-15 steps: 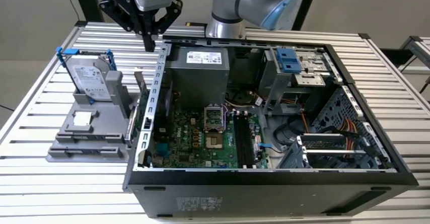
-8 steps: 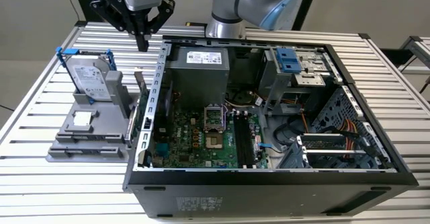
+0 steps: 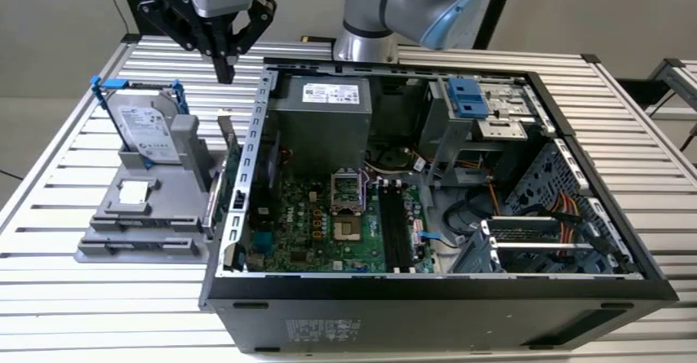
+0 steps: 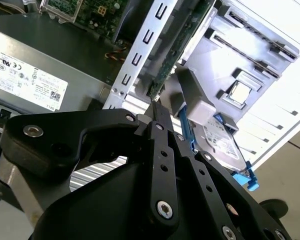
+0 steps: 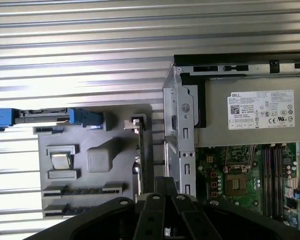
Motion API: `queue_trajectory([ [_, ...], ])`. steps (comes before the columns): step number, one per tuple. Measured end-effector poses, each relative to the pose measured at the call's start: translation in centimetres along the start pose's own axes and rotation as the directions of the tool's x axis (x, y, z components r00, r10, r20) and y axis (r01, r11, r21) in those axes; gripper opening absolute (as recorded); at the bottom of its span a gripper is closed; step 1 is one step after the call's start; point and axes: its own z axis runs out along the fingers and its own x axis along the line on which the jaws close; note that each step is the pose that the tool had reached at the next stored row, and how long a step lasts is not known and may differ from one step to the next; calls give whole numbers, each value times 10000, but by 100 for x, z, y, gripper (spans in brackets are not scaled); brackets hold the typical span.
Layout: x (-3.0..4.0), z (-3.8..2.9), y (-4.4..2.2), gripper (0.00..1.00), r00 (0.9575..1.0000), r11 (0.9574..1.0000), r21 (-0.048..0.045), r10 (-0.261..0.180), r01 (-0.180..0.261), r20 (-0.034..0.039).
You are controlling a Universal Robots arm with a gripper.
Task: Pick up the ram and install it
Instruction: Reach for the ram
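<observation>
slatted silver metal table [image 3: 65, 298] carries an open black computer case [image 3: 436, 306] on the exterior view's right and a grey plastic holder [image 3: 142, 232] on its left. black robot gripper [image 3: 225, 76] hangs above the holder's far end, jaws closed together, gripping nothing. thin green expansion card [image 3: 230, 204] stands on edge in the holder, just beside the case wall.

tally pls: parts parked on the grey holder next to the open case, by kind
hard drive in blue frame: 1
ram: 2
silver square chip: 1
expansion card: 1
Total: 5
</observation>
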Motion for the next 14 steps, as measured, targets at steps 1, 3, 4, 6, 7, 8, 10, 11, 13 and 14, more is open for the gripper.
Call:
queue_trajectory([
  [1, 9, 0, -1, 0, 10000, 10000, 0, 0, 0, 0],
  [3, 27, -1, -2, 0, 10000, 10000, 1, 0, 0, -1],
  [4, 35, -1, -3, 0, 10000, 10000, 0, 0, 0, 0],
  [6, 54, -1, -4, 0, 10000, 10000, 0, 0, 0, 0],
  [7, 63, -2, -5, 0, 10000, 10000, 1, 0, 0, -1],
  [8, 72, -2, -5, 0, 10000, 10000, 1, 0, 0, -1],
  [10, 89, -2, -6, 0, 10000, 10000, 0, 0, 0, 0],
  [11, 98, -2, -7, 0, 10000, 10000, 0, 0, 0, 0],
  [13, 118, -3, -8, 0, 10000, 10000, 0, 0, 0, 0],
  [14, 127, -3, -9, 0, 10000, 10000, 0, 0, 0, 0],
])
